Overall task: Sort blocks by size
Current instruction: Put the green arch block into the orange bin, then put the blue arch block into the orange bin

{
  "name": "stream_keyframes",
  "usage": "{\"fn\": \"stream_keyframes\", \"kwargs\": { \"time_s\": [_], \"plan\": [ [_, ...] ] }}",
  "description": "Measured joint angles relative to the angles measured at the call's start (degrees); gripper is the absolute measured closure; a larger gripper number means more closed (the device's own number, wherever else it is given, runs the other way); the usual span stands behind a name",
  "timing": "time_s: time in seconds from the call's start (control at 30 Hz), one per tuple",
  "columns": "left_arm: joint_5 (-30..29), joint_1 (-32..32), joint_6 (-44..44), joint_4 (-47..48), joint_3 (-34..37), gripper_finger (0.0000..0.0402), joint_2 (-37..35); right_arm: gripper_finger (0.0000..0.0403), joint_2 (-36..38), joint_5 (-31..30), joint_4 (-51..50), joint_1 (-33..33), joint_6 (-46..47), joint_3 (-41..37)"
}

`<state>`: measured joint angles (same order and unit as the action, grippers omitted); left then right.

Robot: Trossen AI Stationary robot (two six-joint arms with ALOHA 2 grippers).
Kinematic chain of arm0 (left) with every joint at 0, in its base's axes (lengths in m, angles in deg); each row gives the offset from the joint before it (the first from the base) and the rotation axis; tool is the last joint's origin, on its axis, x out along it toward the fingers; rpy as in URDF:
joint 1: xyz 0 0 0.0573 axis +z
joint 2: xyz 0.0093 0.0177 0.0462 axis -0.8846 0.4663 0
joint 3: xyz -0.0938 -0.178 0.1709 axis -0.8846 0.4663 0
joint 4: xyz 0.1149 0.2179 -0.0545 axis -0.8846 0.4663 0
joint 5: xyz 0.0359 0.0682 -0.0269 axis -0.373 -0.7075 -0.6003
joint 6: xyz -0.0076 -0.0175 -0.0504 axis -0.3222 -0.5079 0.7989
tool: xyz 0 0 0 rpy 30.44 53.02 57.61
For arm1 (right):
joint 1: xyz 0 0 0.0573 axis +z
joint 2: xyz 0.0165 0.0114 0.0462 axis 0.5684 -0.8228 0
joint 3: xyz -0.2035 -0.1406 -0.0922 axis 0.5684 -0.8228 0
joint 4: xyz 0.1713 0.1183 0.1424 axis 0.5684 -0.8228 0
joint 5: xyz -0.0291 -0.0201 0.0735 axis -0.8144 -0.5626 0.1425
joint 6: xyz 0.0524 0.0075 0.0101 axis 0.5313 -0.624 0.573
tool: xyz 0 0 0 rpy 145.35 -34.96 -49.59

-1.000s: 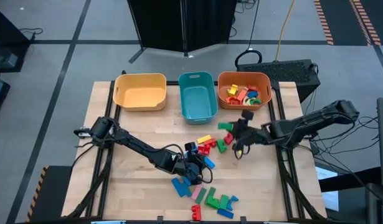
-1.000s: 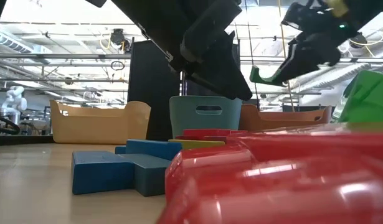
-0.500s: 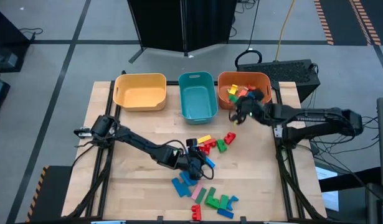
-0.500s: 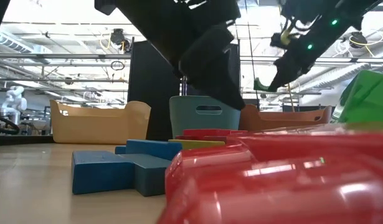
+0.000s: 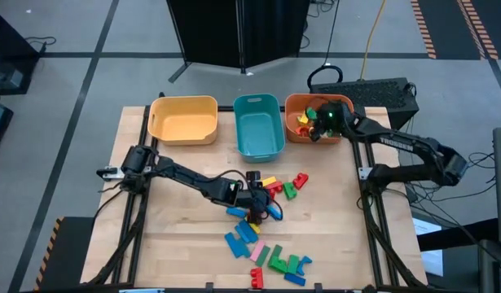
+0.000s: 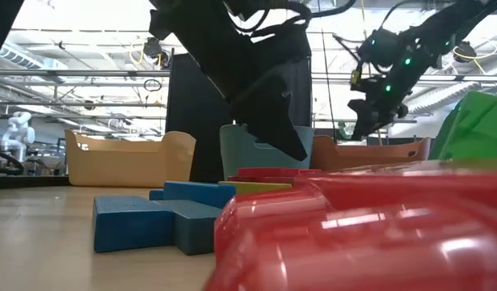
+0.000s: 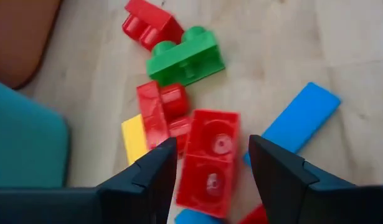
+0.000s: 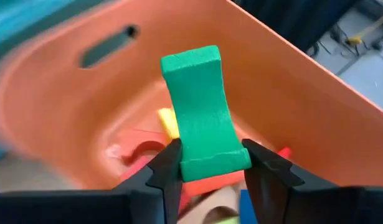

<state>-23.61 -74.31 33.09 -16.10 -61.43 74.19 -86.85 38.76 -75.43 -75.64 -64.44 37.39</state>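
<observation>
Right gripper (image 8: 207,168): it is pinching a green block (image 8: 202,112) by its lower end, the block standing up between the two fingers with its long axis pointing away from the claw.

Green block, place: it is hanging over the orange bin (image 8: 291,81), whose hollow is lying straight ahead of and below the claw; in the high view the right gripper (image 5: 325,119) is sitting above that bin (image 5: 292,130), so a release looks like the move this calls for.

Already in that bin: red and yellow pieces (image 8: 155,134) are lying on the floor of it, beyond the held block.

Left gripper (image 7: 213,163): its fingers are standing spread, with nothing between them, poised over a red brick (image 7: 210,160) on the table (image 7: 291,37).

Red brick, lie: its long axis is running roughly along the line from the claw outward, between the two fingers, so they are straddling its narrow width.

Around the brick: a blue bar (image 7: 297,118) is lying just beside it on one side, smaller red pieces (image 7: 160,111) and a yellow block (image 7: 134,137) on the other; a green brick (image 7: 186,57) is lying farther ahead.

Nearer arm: the left arm is the one over the loose pile (image 5: 270,244); the right one is well apart from it.

Other bins: the yellow bin (image 5: 183,119) and the teal bin (image 5: 258,124) are showing no blocks inside.
</observation>
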Motion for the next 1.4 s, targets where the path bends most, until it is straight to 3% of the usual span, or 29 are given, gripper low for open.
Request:
{"fn": "stream_keyframes", "kwargs": {
  "time_s": [0.23,0.4,0.67,0.83,1.1,1.4],
  "plan": [
    [3.88,5.39,-4.11,-1.61,0.04,0.021,0.0,0.027,-8.36,8.2,4.85,-6.93,-0.48,0.0],
    [9.86,9.29,-3.71,-4.95,0.04,0.021,0.0,0.026,-11.57,9.23,5.98,-8.22,-2.84,0.0],
    [11.28,10.49,-2.33,-3.83,0.04,0.021,0.0,0.0183,-11.4,8.69,6.46,-8.58,-3.74,0.0],
    [11.27,9.87,-2.32,-3.81,0.04,0.021,0.0,0.0144,-7.05,8.67,4.65,-7.89,-1.86,0.0],
    [9.65,6.26,-0.88,-3.76,0.04,0.021,0.0,0.0151,5.99,8.71,-3.55,0.89,2.92,0.0],
    [6.79,2.35,-0.15,-3.79,0.04,0.021,0.0,0.016,13.89,8.77,-10.48,19.11,10.36,0.0]
  ]
}}
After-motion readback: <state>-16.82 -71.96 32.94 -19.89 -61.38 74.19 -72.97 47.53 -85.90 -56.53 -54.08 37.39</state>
